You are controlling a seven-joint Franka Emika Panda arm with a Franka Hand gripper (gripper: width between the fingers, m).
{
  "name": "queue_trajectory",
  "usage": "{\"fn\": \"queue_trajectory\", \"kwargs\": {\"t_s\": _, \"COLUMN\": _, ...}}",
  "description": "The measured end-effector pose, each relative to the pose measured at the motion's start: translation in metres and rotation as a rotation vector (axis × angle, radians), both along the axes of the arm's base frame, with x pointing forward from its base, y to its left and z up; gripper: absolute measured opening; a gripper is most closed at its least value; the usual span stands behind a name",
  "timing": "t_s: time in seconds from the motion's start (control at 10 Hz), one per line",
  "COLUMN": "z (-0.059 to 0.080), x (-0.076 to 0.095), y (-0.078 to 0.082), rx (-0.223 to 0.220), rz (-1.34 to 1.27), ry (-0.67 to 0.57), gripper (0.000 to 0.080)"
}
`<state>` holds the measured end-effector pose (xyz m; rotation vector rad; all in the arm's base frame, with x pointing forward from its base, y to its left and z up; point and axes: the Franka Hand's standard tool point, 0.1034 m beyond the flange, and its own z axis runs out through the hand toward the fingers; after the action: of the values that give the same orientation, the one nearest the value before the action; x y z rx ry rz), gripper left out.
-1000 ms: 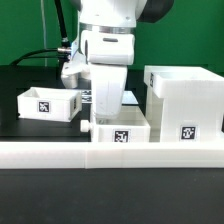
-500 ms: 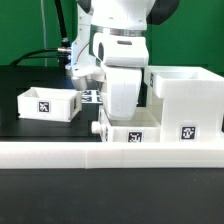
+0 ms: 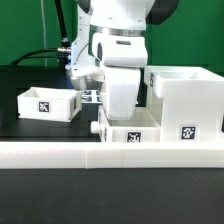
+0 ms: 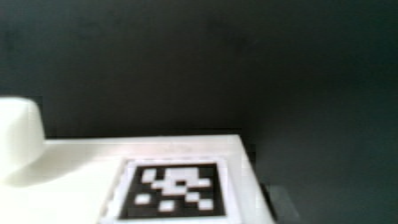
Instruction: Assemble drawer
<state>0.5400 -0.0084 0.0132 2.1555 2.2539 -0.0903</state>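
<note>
My gripper reaches down from the white hand into a small white knobbed tray at the table's front middle. It appears shut on the tray's wall, though the hand hides the fingertips. The tray's knob points to the exterior view's left. A second small tray sits apart on the left. The tall boxy casing stands on the right, close to the held tray. In the wrist view, the tray's white knob shows beside its tagged white face over the black table.
A long white L-shaped rail runs across the table, right before the held tray. A tag of the marker board shows behind the hand. Black cables hang at the back left.
From one second ago to half a second ago, the gripper and the knobbed tray slid together toward the casing on the exterior view's right. Since then nothing has moved.
</note>
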Motion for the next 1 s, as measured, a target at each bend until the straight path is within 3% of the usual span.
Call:
{"fn": "queue_trajectory", "kwargs": {"t_s": 0.6, "z": 0.000, "x": 0.002, "y": 0.011, "rx": 0.002, "rz": -0.051, "ry": -0.005, "gripper": 0.0041}}
{"fn": "queue_trajectory", "kwargs": {"t_s": 1.0, "z": -0.001, "x": 0.001, "y": 0.009, "rx": 0.003, "rz": -0.062, "ry": -0.006, "gripper": 0.0041}}
